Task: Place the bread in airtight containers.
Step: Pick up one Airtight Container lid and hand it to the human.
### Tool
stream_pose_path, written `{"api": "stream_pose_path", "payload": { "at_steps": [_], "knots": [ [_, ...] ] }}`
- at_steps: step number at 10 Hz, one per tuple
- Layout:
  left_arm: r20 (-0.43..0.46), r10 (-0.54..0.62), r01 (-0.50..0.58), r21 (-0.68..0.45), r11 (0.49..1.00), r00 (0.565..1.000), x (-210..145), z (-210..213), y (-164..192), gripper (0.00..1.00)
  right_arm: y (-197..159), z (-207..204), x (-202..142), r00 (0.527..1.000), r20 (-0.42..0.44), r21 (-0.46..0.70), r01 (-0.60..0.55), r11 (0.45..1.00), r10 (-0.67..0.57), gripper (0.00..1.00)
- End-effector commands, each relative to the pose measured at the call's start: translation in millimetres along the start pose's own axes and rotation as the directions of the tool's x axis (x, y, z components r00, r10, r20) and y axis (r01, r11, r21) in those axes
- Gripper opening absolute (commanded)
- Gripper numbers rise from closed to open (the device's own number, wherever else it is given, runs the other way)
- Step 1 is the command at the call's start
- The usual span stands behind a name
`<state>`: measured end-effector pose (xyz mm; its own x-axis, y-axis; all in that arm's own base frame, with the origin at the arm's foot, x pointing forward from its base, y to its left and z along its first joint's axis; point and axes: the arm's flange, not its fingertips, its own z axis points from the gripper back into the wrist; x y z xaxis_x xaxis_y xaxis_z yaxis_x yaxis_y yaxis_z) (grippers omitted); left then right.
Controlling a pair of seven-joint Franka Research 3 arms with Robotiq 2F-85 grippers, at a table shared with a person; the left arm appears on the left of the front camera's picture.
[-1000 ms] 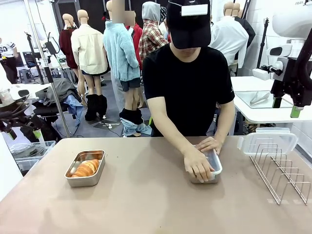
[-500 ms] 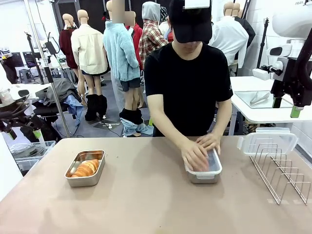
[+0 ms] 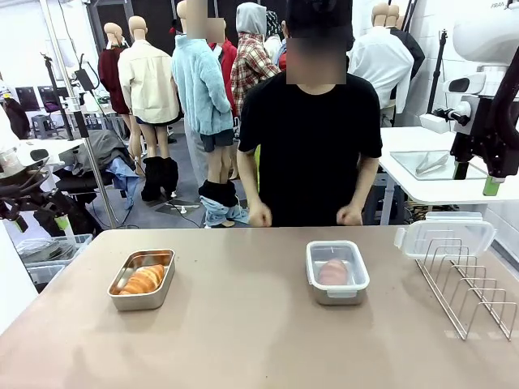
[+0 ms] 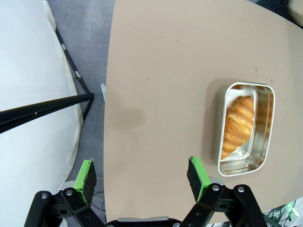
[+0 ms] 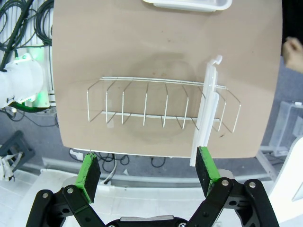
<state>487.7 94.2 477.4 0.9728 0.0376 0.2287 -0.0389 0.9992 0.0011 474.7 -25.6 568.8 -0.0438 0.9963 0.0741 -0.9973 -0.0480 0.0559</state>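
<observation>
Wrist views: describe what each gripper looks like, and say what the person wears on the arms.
The left gripper and the right gripper look alike: black linkage bars joined by silver pivot pins, with each of the two fingers ending in a flat green pad. The person wears a black T-shirt whose short sleeves end above the elbow, leaving the forearms bare.

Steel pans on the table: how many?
2. One open pan, croissant inside, on the robot's left; one lidded pan right of centre, in front of the person.
</observation>
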Motion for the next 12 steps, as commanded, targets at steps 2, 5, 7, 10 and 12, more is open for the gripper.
{"api": "stream_pose_path", "payload": {
  "at_steps": [2, 5, 7, 10, 12],
  "knots": [
    [0.009, 0.003, -0.003, 0.0, 1.0, 1.0, -1.8, 0.5, 1.9, 1.0, 1.6, -1.1, 1.0, 1.0, -0.007, -0.009, 0.009, 1.0, -0.009, 1.0],
    [0.009, 0.003, -0.003, 0.0, 1.0, 1.0, -1.8, 0.5, 1.9, 1.0, 1.6, -1.1, 1.0, 1.0, -0.007, -0.009, 0.009, 1.0, -0.009, 1.0],
    [0.009, 0.003, -0.003, 0.0, 1.0, 1.0, -1.8, 0.5, 1.9, 1.0, 1.6, -1.1, 1.0, 1.0, -0.007, -0.009, 0.009, 1.0, -0.009, 1.0],
    [0.009, 0.003, -0.003, 0.0, 1.0, 1.0, -1.8, 0.5, 1.9, 1.0, 1.6, -1.1, 1.0, 1.0, -0.007, -0.009, 0.009, 1.0, -0.009, 1.0],
    [0.009, 0.003, -0.003, 0.0, 1.0, 1.0, -1.8, 0.5, 1.9, 1.0, 1.6, -1.1, 1.0, 1.0, -0.007, -0.009, 0.009, 1.0, -0.009, 1.0]
  ]
}}
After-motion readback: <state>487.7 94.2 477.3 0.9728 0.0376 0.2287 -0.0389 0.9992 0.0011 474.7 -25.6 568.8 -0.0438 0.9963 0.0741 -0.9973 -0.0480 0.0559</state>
